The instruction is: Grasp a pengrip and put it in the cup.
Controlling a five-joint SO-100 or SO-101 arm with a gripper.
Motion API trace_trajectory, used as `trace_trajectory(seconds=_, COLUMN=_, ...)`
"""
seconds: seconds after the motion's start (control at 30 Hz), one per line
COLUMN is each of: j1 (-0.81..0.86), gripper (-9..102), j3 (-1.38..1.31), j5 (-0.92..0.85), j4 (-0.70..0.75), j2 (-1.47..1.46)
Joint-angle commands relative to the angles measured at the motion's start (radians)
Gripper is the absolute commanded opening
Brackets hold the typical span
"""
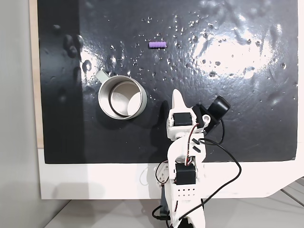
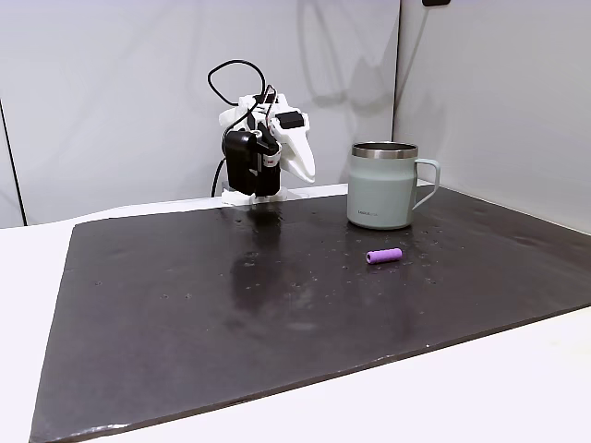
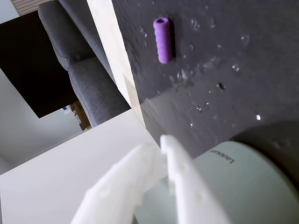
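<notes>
A: Where does the pengrip [image 1: 157,45] lie?

B: On its side on the dark mat [image 1: 237,123] that covers the white tabletop [image 1: 95,180], well apart from everything. In a fixed view from above it sits up and to the right of the cup [image 1: 122,97]; in a fixed view from the side it lies in front of the cup [image 2: 382,185], nearer the camera, not touching it.

A: And the cup?

B: Upright on the mat, open mouth up, handle [image 1: 102,75] pointing away from the arm in the view from above.

A: What about the pincer [image 1: 177,97]?

B: It hangs above the mat just right of the cup in that view, empty. In the wrist view the two white fingers [image 3: 182,186] lie close together, tips nearly touching, so it stands narrow or closed on nothing.

A: Anything in the way?

B: Between pincer and pengrip there is bare mat, speckled with small shiny droplets [image 1: 209,47]. In the wrist view the cup's pale wall [image 3: 243,186] sits right beside the fingers, and a grey sofa [image 3: 79,60] shows beyond the tabletop's edge.
</notes>
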Motion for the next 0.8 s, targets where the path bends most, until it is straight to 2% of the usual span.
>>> trace_trajectory(seconds=0.0, j1=-0.066, gripper=0, j3=0.054, j5=-0.091, j4=-0.003, j2=0.012)
trace_trajectory(seconds=0.63, j1=-0.057, gripper=0, j3=0.054, j5=-0.057, j4=-0.003, j2=0.012)
trace_trajectory(seconds=0.77, j1=-0.048, gripper=0, j3=-0.043, j5=-0.081, j4=0.035, j2=0.012)
